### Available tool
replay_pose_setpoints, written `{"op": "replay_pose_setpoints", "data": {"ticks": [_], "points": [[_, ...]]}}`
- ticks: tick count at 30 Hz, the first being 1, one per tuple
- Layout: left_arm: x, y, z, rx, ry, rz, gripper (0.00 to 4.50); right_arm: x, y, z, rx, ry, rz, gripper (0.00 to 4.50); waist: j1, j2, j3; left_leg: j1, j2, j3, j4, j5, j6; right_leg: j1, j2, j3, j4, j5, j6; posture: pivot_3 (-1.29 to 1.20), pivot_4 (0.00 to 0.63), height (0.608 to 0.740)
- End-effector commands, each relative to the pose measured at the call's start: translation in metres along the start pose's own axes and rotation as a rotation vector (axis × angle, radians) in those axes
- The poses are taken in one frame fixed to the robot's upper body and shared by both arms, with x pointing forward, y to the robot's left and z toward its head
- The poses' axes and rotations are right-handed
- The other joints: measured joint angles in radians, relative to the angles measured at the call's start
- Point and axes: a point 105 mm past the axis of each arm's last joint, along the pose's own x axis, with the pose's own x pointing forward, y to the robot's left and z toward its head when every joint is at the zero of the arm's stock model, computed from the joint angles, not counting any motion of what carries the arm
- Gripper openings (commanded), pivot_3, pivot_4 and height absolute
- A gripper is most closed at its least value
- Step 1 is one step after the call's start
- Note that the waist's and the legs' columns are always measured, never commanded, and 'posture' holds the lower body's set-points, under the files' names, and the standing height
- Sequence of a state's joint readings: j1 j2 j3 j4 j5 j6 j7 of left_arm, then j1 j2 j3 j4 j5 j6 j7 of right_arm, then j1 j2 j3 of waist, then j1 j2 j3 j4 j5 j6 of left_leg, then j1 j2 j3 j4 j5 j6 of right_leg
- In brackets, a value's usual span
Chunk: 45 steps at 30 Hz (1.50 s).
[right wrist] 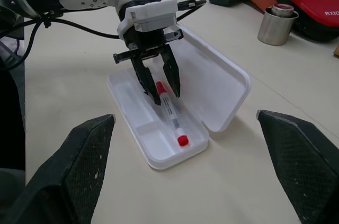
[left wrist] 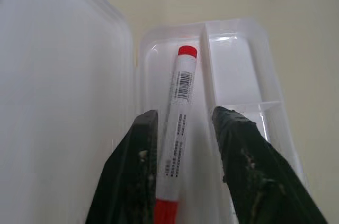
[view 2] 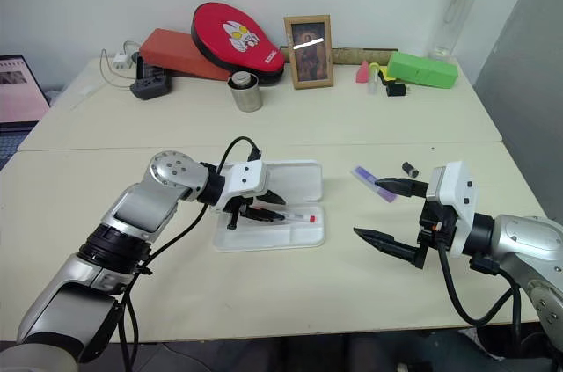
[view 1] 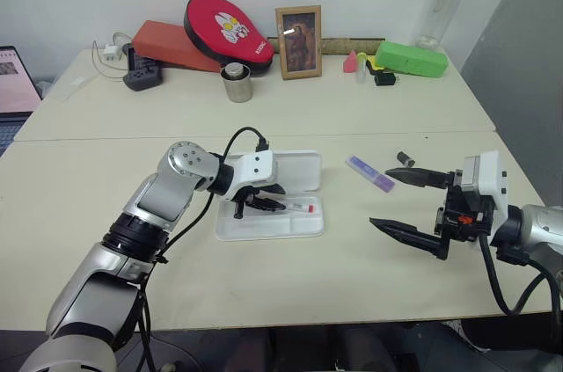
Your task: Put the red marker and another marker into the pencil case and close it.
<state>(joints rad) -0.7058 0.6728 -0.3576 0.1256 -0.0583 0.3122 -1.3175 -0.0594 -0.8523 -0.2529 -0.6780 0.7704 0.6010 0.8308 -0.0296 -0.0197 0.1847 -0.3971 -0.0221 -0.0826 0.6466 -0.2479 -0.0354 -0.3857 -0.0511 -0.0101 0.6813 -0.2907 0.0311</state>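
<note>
The white pencil case [view 1: 264, 228] lies open at mid-table, its lid [view 1: 299, 170] folded back at an angle. The red marker [left wrist: 179, 102] lies lengthwise in a tray groove, also seen from the head camera as the red marker [view 1: 297, 207]. My left gripper [view 1: 255, 205] points down into the tray, open, its fingers [left wrist: 140, 150] straddling the marker's barrel with a gap on one side. A short purple marker [view 1: 370, 173] rests on the table to the right of the case. My right gripper [view 1: 380, 198] hovers just right of it, wide open and holding nothing.
A small dark cylinder [view 1: 405, 159] lies beside the purple marker. Along the back stand a metal cup [view 1: 236, 83], a picture frame [view 1: 299, 41], a red paddle case [view 1: 229, 27], a green box [view 1: 410, 59] and a bottle [view 1: 444, 3]. A laptop [view 1: 13, 82] sits far left.
</note>
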Motion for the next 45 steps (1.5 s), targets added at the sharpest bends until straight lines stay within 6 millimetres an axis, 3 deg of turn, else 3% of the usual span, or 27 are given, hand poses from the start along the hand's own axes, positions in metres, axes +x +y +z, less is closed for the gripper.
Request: {"op": "replay_pose_setpoints", "data": {"ticks": [1, 6, 10, 14, 17, 21, 24, 29, 40, 45], "points": [[-0.011, 0.003, 0.008, 0.022, -0.012, 0.042, 2.59, 0.000, 0.001, 0.009, -0.029, -0.035, 0.017, 4.50, 0.000, 0.000, 0.000, 0.000, 0.000, 0.000, 0.000, 0.000, 0.000, 0.000, 0.000, 0.000, 0.000, 0.000, 0.000, 0.00, 0.150, 0.740], [-0.013, -0.002, 0.014, -0.010, -0.046, 0.040, 3.77, 0.001, 0.001, 0.010, -0.032, -0.037, 0.031, 4.50, 0.000, 0.000, 0.000, 0.000, 0.000, 0.000, 0.000, 0.000, 0.000, 0.000, 0.000, 0.000, 0.000, 0.000, 0.000, 0.00, 0.150, 0.740], [-0.013, -0.010, 0.018, -0.020, -0.057, 0.028, 4.45, 0.001, -0.001, 0.009, -0.022, -0.034, 0.031, 4.50, 0.000, 0.000, 0.000, 0.000, 0.000, 0.000, 0.000, 0.000, 0.000, 0.000, 0.000, 0.000, 0.000, 0.000, 0.000, 0.00, 0.150, 0.740], [-0.015, -0.021, 0.025, -0.043, -0.103, 0.008, 4.45, 0.004, -0.006, 0.004, 0.019, -0.014, 0.012, 4.50, -0.001, 0.000, 0.000, 0.000, 0.000, 0.000, 0.000, 0.000, 0.000, 0.000, 0.000, 0.000, 0.000, 0.000, 0.000, 0.00, 0.150, 0.740], [-0.017, -0.026, 0.031, -0.066, -0.156, 0.028, 4.45, 0.007, -0.024, -0.005, 0.068, 0.021, -0.066, 4.50, -0.001, 0.000, 0.000, 0.000, 0.000, 0.000, 0.000, 0.000, 0.000, 0.000, 0.000, 0.001, 0.001, 0.000, 0.000, 0.00, 0.150, 0.740], [-0.025, -0.025, 0.050, -0.085, -0.300, 0.099, 4.45, 0.010, -0.054, -0.034, 0.110, 0.141, -0.199, 4.50, -0.001, 0.000, 0.000, 0.001, 0.001, -0.001, 0.000, 0.000, 0.000, 0.000, 0.000, 0.001, 0.001, 0.000, 0.000, 0.00, 0.150, 0.740], [-0.030, -0.022, 0.077, -0.162, -0.505, 0.151, 4.45, 0.018, -0.086, -0.059, 0.156, 0.209, -0.304, 4.50, 0.001, 0.000, 0.000, 0.001, 0.000, 0.000, 0.001, 0.000, 0.000, 0.000, -0.001, 0.001, 0.001, 0.000, 0.000, 0.00, 0.150, 0.740], [-0.032, -0.015, 0.097, -0.176, -0.635, 0.240, 4.45, 0.032, -0.111, -0.087, 0.190, 0.295, -0.345, 4.50, -0.001, 0.000, 0.000, 0.001, 0.000, 0.001, 0.001, 0.000, 0.000, 0.000, -0.001, 0.001, 0.000, 0.000, 0.000, 0.00, 0.150, 0.740], [-0.029, -0.009, 0.095, -0.159, -0.607, 0.336, 4.45, 0.035, -0.115, -0.124, 0.211, 0.471, -0.327, 4.50, 0.001, 0.000, 0.000, 0.001, 0.000, 0.002, 0.001, 0.000, 0.000, 0.000, -0.001, 0.002, 0.000, 0.001, 0.000, 0.00, 0.150, 0.740], [-0.027, -0.011, 0.098, -0.158, -0.614, 0.320, 4.50, 0.033, -0.115, -0.127, 0.216, 0.488, -0.325, 3.57, 0.000, 0.000, 0.000, 0.001, 0.000, 0.001, 0.001, 0.000, 0.000, 0.000, -0.001, 0.002, 0.000, 0.001, 0.000, 0.00, 0.150, 0.740]]}}
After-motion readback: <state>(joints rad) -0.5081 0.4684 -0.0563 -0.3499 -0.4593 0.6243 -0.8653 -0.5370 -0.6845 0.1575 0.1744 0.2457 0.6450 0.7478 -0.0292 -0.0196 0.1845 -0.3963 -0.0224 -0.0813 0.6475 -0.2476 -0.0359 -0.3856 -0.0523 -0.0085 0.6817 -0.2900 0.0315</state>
